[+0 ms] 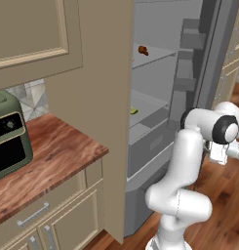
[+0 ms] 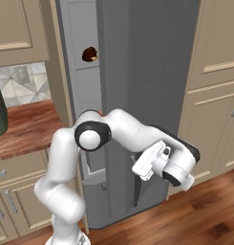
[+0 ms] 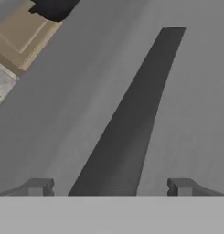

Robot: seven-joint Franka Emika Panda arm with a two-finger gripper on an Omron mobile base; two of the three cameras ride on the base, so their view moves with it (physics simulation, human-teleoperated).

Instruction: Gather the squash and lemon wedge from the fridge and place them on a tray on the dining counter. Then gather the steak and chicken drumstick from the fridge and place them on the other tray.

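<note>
Kitchen corner, wood-plank floor (image 2: 195, 220), beige panelled cabinets (image 2: 214, 86) either side of the tall plain grey fridge (image 2: 147, 72). Nearest: end effector (image 3: 109, 188), fingertips spread wide either side of the slim dark curved handle (image 3: 131, 119), nothing between them, handle centred in the gap and close ahead. In the right base view the hand sits low against the door's outer face, beside the handle's lower end.

Door stands open; left base view looks onto the inner white shelves (image 1: 150, 58). Small yellow-green lemon wedge (image 1: 133, 111) lies on a middle shelf near its left edge. Small reddish-brown item (image 1: 143, 50) on the shelf above, probably the drumstick, too small to confirm. Squash, steak and trays: can't place them.

Judgement: handle looks just let go, next is reaching inside. Back the hand straight off the handle first, swing around the door edge rather than across it, keep fingers wide, come at the wedge level with its shelf.

Left: reddish wood-grain tabletop (image 1: 57, 146) with olive-green toaster oven (image 1: 9, 132).
</note>
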